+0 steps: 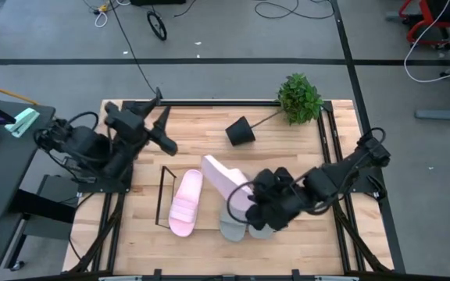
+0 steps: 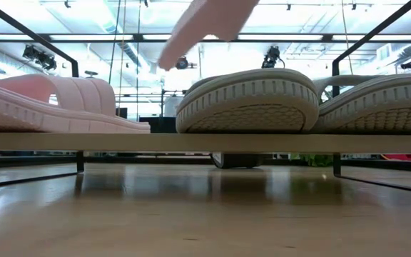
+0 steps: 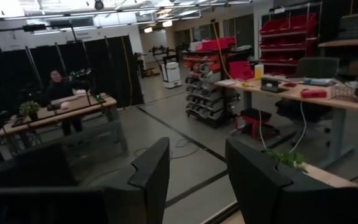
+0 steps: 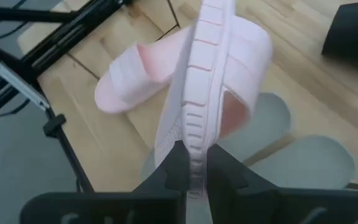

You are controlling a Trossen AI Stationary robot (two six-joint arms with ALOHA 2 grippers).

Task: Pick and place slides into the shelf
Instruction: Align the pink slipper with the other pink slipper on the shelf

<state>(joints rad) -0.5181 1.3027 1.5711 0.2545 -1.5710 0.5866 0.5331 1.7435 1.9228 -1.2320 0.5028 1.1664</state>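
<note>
My right gripper is shut on a pale pink slide and carries it above two grey slides. These lie side by side with their soles on the shelf's rail. The other pink slide lies flat to their left, beside the shelf's thin black wire end. My left gripper is open and holds nothing. It is raised over the table's far left part and points level into the room. My right gripper pinches the pink slide's sole between its two fingers, at the end nearest the gripper. The fingers slant down from the table's right and lie along the slide. The slide is lifted clear, turned on its edge, and reaches toward the far left with its strap to one side.
A small black pot lies tipped on the far part of the table, its green plant at the far right corner. Black rails run along the table's edges. Bare wood lies between the pot and the slides.
</note>
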